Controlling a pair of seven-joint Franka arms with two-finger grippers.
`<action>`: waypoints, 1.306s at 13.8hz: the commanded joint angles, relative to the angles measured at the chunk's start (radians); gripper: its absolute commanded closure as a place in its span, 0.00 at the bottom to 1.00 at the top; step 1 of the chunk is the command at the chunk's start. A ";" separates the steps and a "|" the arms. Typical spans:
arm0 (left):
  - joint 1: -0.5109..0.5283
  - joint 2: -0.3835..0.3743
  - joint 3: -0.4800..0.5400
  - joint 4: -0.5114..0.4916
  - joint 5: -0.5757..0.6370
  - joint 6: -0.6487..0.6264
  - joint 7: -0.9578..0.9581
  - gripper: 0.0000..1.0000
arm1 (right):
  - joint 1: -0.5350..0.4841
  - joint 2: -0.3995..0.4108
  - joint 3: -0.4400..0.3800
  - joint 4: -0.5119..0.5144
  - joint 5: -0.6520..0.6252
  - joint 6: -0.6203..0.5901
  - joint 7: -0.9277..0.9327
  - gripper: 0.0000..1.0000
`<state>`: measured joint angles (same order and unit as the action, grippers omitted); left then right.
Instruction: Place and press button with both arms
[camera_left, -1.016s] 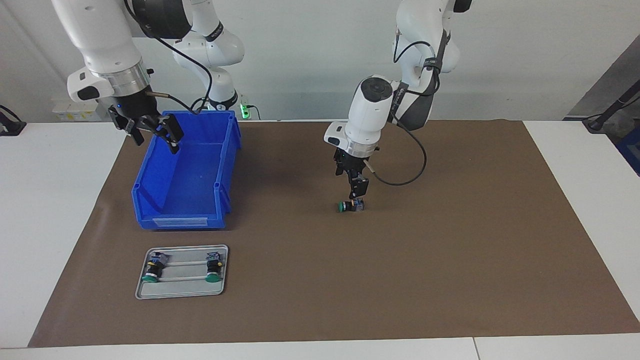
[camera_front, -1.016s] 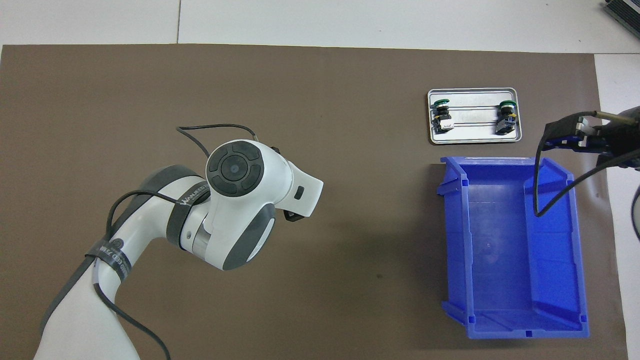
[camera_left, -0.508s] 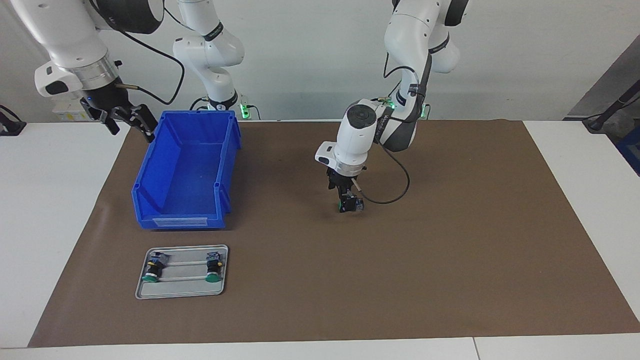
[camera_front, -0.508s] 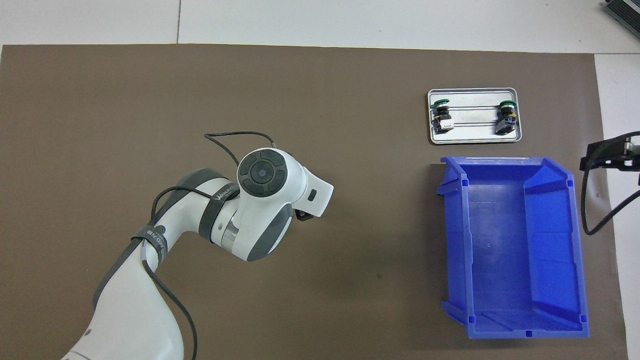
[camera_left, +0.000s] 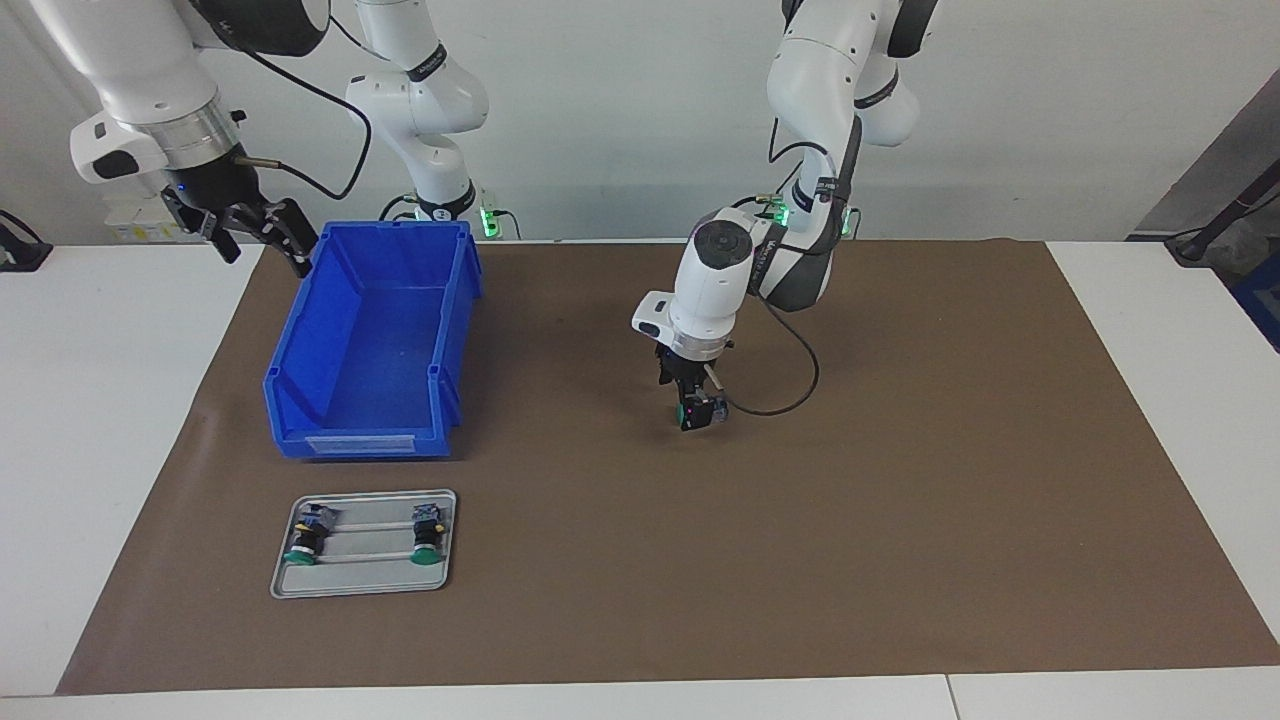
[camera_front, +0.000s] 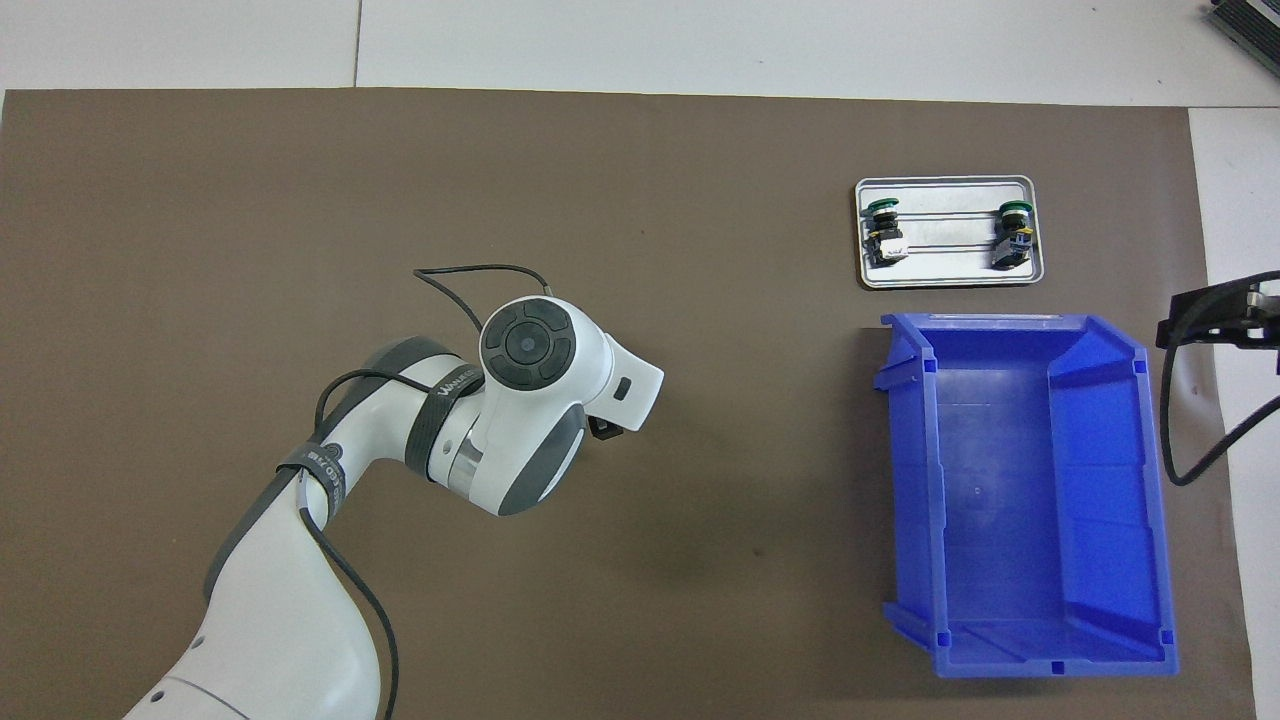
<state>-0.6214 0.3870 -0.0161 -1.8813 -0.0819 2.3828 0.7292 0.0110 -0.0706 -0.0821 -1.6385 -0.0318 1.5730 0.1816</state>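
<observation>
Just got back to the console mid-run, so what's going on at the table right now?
The left hand is down at the button lying on the brown mat, its fingers around it; whether it actually grips it is hard to tell. The right hand hangs open in the air by the blue bin and waits. Two more buttons lie on the metal tray, farther from the robots than the bin.

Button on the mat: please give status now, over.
Left tool down around button on brown mat, grip unconfirmed. Right tool waits, raised beside blue bin. Nothing in the way.
</observation>
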 joint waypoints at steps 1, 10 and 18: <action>-0.009 0.006 0.013 -0.018 0.005 0.030 0.022 0.00 | 0.000 -0.009 0.004 0.000 -0.010 -0.016 -0.045 0.00; -0.014 0.000 0.015 -0.102 0.005 0.114 0.027 0.00 | 0.012 -0.011 0.002 -0.009 -0.004 -0.002 -0.103 0.00; -0.021 0.003 0.015 -0.090 0.020 0.118 0.027 0.39 | 0.014 -0.012 0.002 -0.009 -0.002 -0.005 -0.056 0.00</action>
<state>-0.6236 0.3935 -0.0165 -1.9568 -0.0793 2.4727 0.7479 0.0242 -0.0706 -0.0805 -1.6386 -0.0357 1.5717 0.1230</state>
